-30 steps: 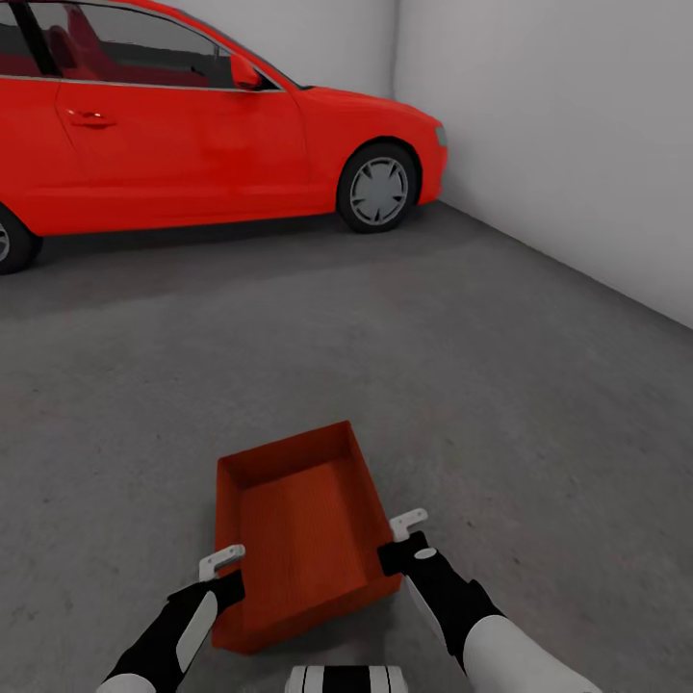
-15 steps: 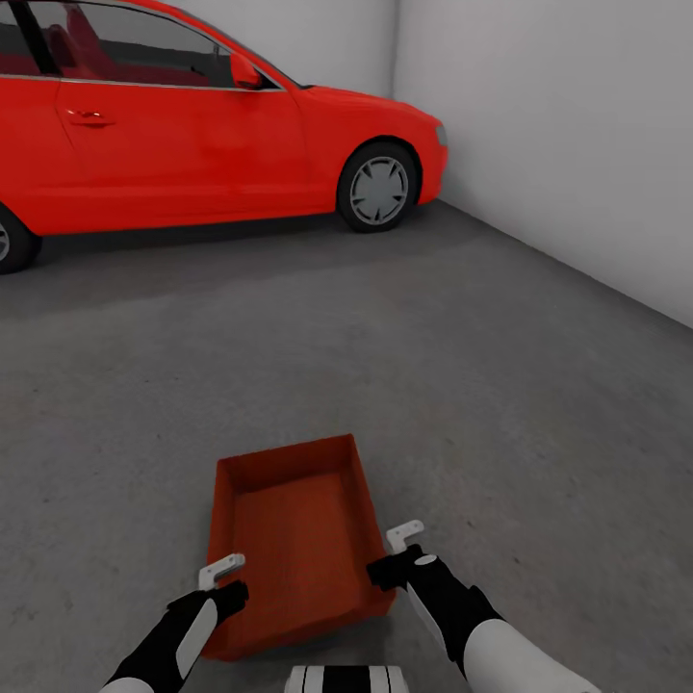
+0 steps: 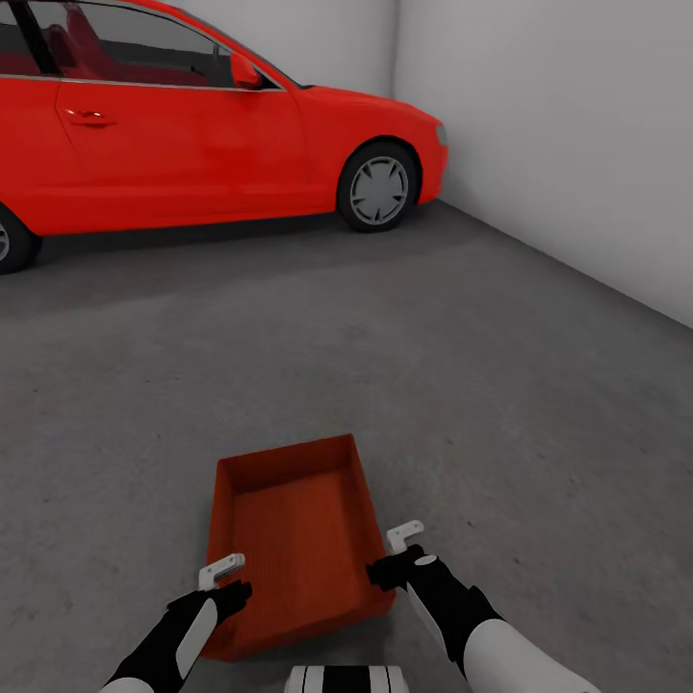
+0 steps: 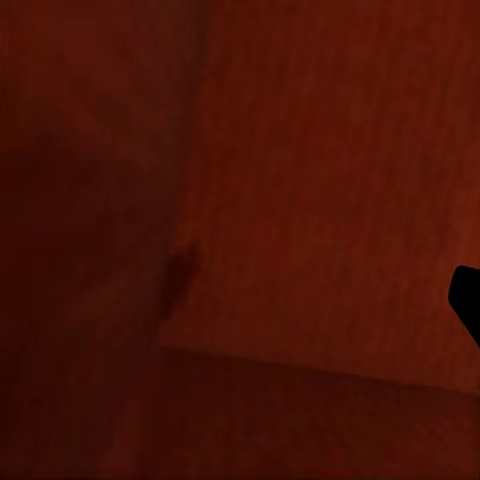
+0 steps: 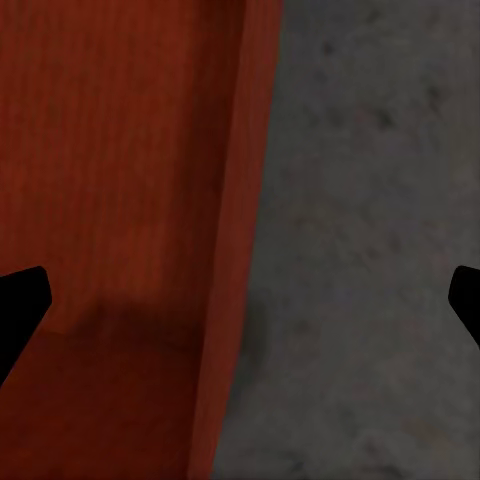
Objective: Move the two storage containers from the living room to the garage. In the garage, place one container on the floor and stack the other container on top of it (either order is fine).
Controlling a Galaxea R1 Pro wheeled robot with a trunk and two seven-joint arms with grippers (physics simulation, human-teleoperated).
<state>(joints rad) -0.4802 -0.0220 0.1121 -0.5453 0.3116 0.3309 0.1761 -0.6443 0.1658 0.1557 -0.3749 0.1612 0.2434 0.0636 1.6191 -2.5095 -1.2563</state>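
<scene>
One storage container is seen in the garage, low over or on the grey concrete floor, just ahead of the robot and well apart from the red car at the far left. Whether its bottom already rests on the floor cannot be told. Its left wall is met by the left gripper and its right wall by the right gripper.

In the right wrist view the container's right wall is seen passing between two dark fingers set wide apart, one over the ribbed bottom, one over the concrete; the wall is straddled, not pinched. For the left gripper, one finger tip alone is shown against the orange-red inside, so its spread cannot be told.

As a judgement, the first half of the task is nearly done: one container has been brought to the garage and is at or near its resting place. The release is left, and then the fetching and stacking of the second container.

Counted: one container, one car, two grippers, two white walls.
</scene>
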